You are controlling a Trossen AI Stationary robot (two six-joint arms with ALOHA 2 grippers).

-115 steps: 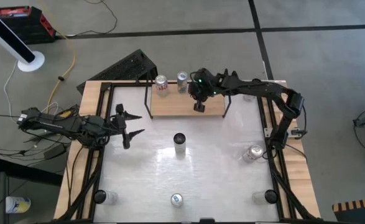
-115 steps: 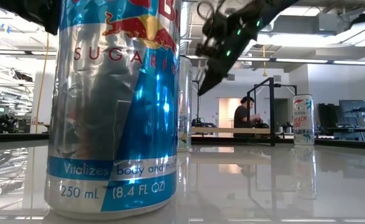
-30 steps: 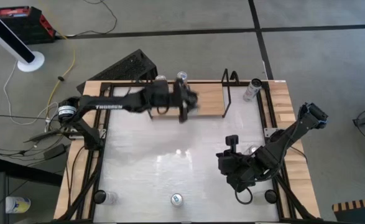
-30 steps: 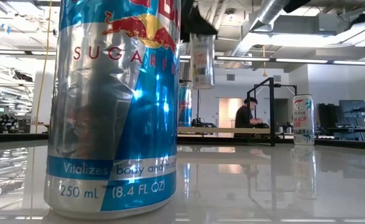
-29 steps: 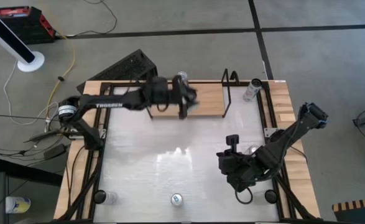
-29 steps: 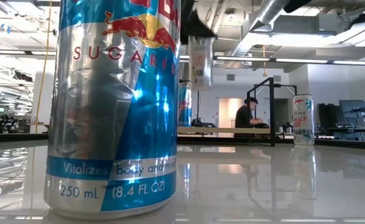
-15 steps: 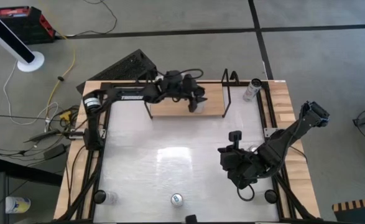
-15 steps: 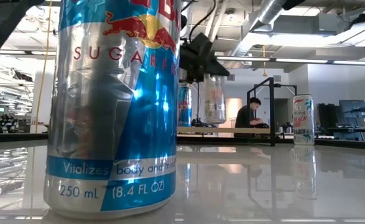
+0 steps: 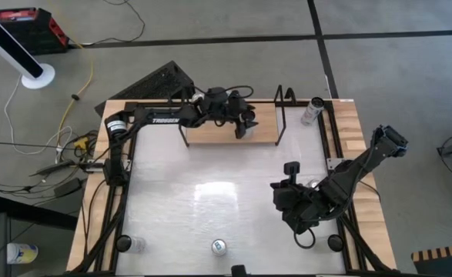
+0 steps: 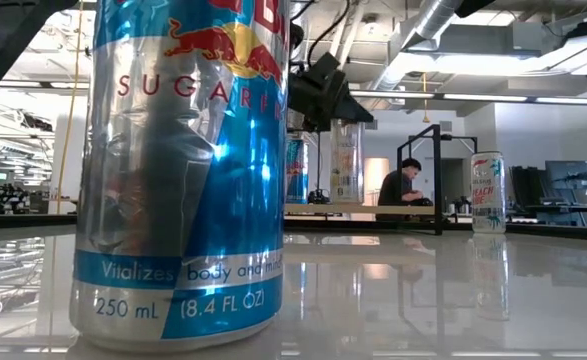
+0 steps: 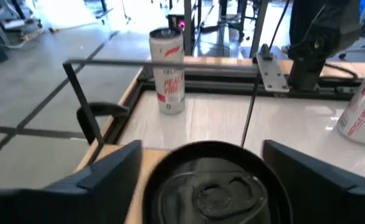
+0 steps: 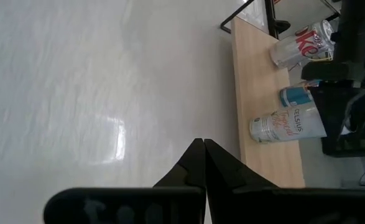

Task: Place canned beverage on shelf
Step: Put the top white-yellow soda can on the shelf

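Note:
A pale canned beverage (image 10: 346, 160) stands upright on the shelf's light-wood board (image 9: 210, 132) at the table's far edge. Its base rests on the board. My left gripper (image 11: 201, 149) reaches level over the shelf and is open, one finger on each side of the can's top (image 11: 214, 183). Its fingers stand apart from the can's sides. A blue can (image 12: 297, 93) and a red-lettered can (image 12: 294, 46) stand on the board to the left of it. My right gripper (image 9: 290, 168) hangs shut over the white tabletop at the right.
The shelf's black wire end (image 9: 285, 108) rises just right of the placed can. Another can (image 9: 312, 110) stands at the far right corner. A blue-and-silver can (image 9: 219, 246) stands at the near edge. Two cans (image 9: 135, 244) (image 9: 333, 242) are at the near corners.
My left gripper has carried the pale can toward the table's far edge and down over the shelf. The can hung above the board, came down slightly tilted, and now stands upright on the board. My right arm has moved away from the shelf to the right.

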